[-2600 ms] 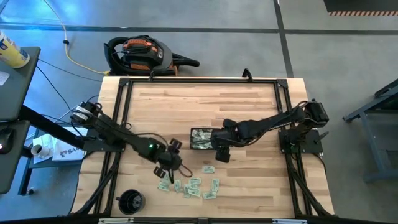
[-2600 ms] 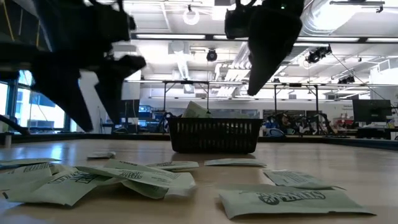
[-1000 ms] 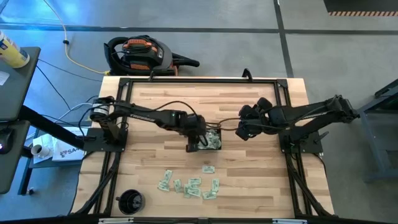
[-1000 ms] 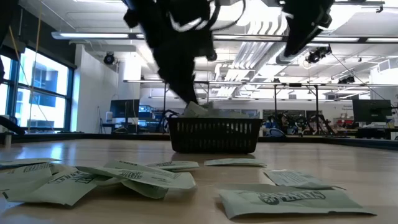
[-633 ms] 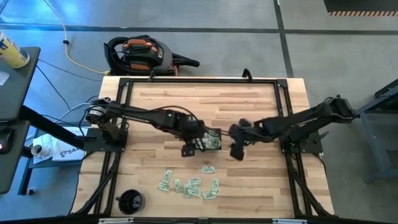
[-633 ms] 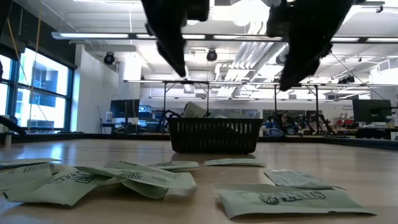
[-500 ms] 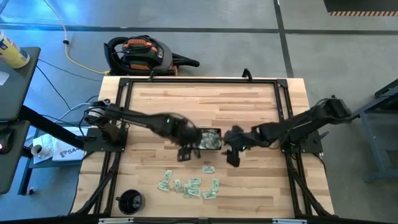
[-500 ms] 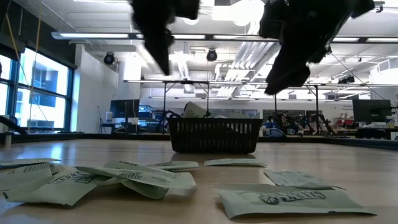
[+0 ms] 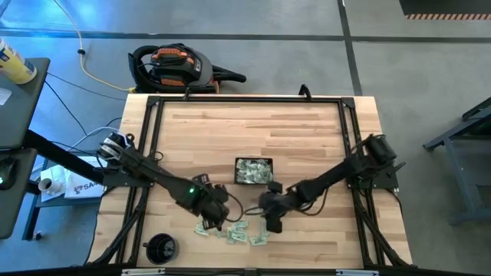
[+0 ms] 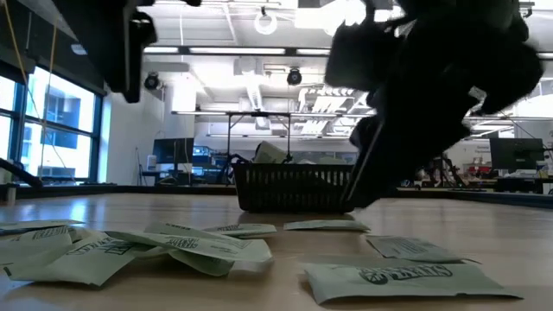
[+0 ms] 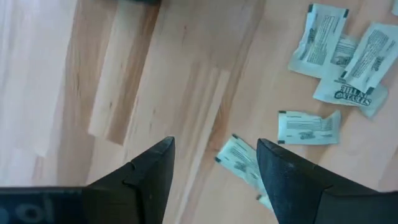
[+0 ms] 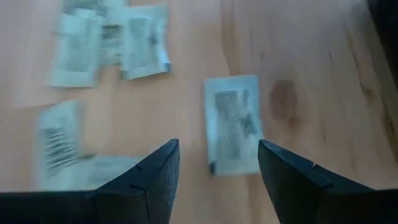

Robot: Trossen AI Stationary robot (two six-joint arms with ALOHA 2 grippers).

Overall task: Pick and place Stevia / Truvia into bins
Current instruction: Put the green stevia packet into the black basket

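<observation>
High view: small flat pale-green paper sachets (image 9: 234, 228) scattered near wooden tabletop (image 9: 307, 130) front edge, long axes mixed; black mesh tray (image 9: 253, 171) mid-tabletop. Left claw (image 9: 215, 220), right claw (image 9: 273, 220) both open, empty, over sachets.

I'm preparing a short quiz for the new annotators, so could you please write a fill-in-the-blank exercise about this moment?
1. The black mesh tray already holds several ____.
2. Both the left hand and the right hand have their fingers ____, holding nothing.
3. The loose sachets lie on the bare wooden ____.
4. The round black cup sits near the table's front corner on the ____ arm's side.

Missing words: sachets; open; table; left
</observation>
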